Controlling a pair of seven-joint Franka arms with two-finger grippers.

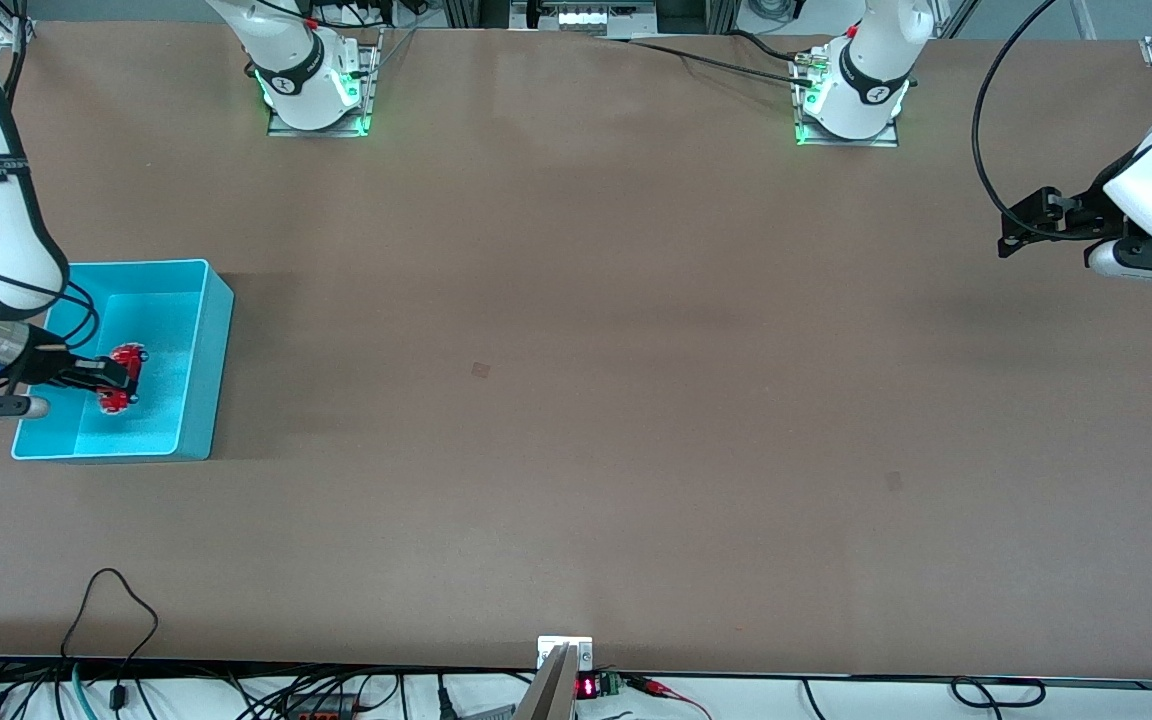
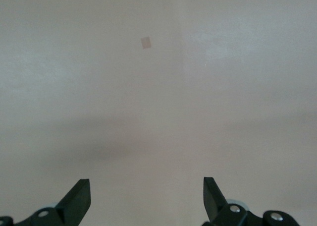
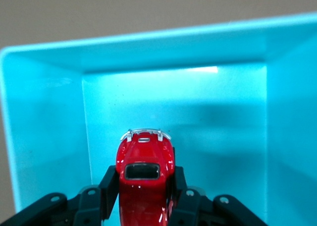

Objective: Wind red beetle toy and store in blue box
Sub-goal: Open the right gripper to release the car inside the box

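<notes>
The blue box (image 1: 198, 330) stands near the right arm's end of the table. My right gripper (image 1: 119, 380) reaches into it and is shut on the red beetle toy (image 1: 123, 378), holding it by its sides over the box floor. In the right wrist view the red beetle toy (image 3: 144, 171) sits between the two black fingers (image 3: 110, 184), with the blue box (image 3: 44, 132) walls all round. My left gripper (image 1: 1021, 228) is open and empty, raised over the bare table at the left arm's end; in its wrist view the left gripper (image 2: 146, 196) shows only table.
A small dark patch (image 1: 481, 370) marks the table's middle, and another (image 1: 893, 481) lies toward the left arm's end. Cables (image 1: 116, 600) run along the table's edge nearest the front camera.
</notes>
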